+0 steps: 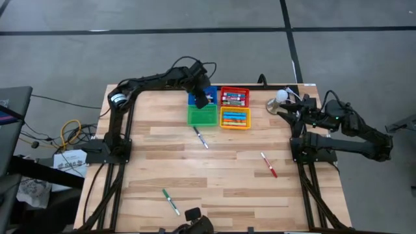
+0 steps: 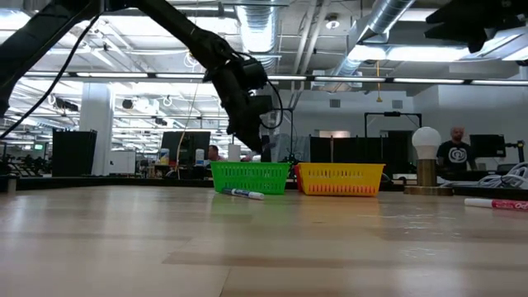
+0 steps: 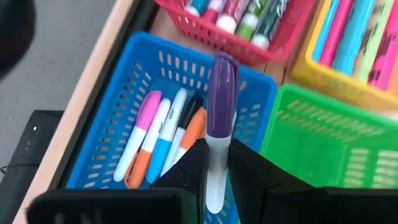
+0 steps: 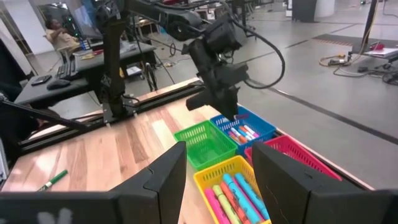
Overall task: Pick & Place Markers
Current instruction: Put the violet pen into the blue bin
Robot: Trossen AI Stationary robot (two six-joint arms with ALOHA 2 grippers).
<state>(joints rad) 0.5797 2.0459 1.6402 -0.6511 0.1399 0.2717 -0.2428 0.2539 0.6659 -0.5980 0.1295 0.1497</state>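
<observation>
Your left tool (image 3: 214, 180): clamped on purple-capped marker (image 3: 219, 124), cap fwd, above blue bin (image 3: 112, 118). Wrist view shows markers inside; high view hides them. Right tool (image 4: 214, 171): fingers apart, holding nothing, counter edge.

Left arm reaches across the far side of the worktop, its claw (image 1: 202, 99) pointing down, fingers closed on a marker (image 3: 219, 124); right arm folded at its own side, claw (image 1: 286, 107) parted, empty.

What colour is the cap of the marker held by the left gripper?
Purple cap, white barrel: the marker in the left gripper, best seen in left wrist view.
</observation>
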